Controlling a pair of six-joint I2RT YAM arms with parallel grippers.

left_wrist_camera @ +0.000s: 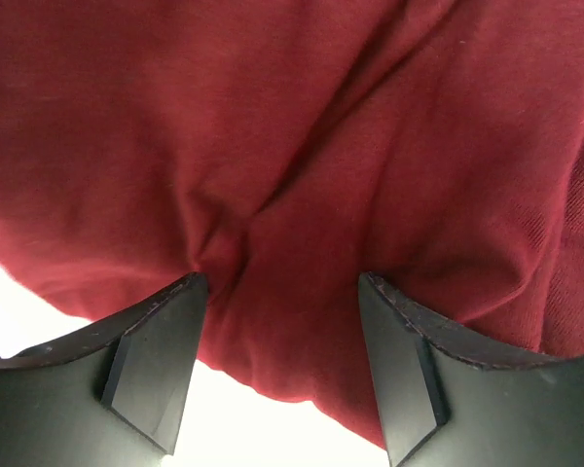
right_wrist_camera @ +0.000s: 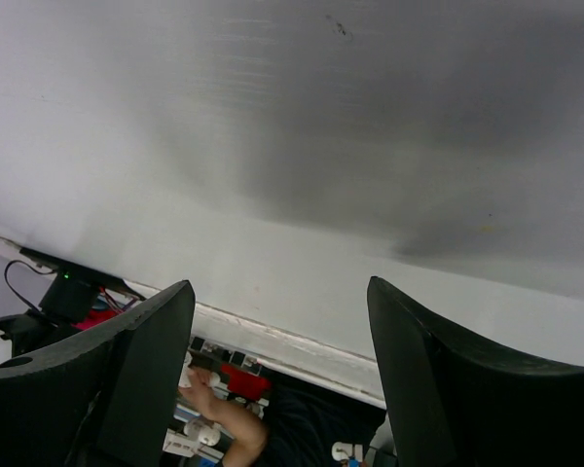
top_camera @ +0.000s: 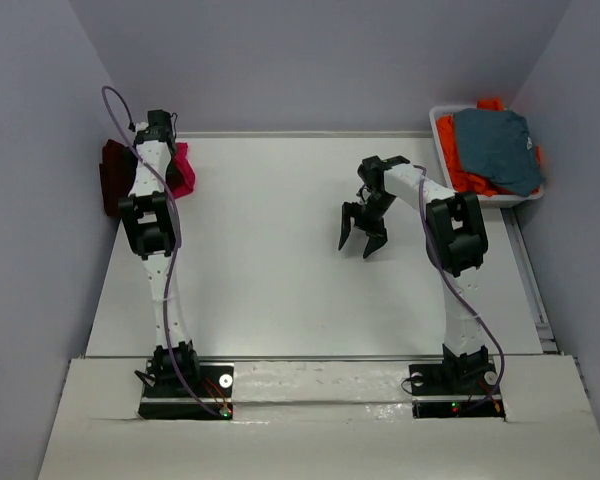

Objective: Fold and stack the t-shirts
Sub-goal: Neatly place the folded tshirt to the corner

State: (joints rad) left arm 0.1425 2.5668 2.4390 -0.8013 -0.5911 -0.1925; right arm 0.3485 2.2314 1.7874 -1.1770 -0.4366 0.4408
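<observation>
A dark maroon t-shirt point(top_camera: 113, 175) and a magenta-pink t-shirt point(top_camera: 184, 170) lie bunched at the table's far left edge. My left arm reaches over them; its wrist point(top_camera: 156, 130) hides the fingers in the top view. In the left wrist view my left gripper point(left_wrist_camera: 280, 282) is open, its jaws wide apart and pressed close against rumpled maroon-red cloth point(left_wrist_camera: 302, 146), whose lower edge runs between the fingers. My right gripper point(top_camera: 363, 240) is open and empty above the middle of the table; it also shows in the right wrist view point(right_wrist_camera: 279, 287) with bare table past it and, beyond the table's edge, a person's arm and some equipment.
A white tray point(top_camera: 438, 120) at the far right corner holds a grey-blue garment point(top_camera: 498, 148) lying on orange ones point(top_camera: 467, 165). Grey walls close in the left, back and right sides. The arm bases stand at the near edge.
</observation>
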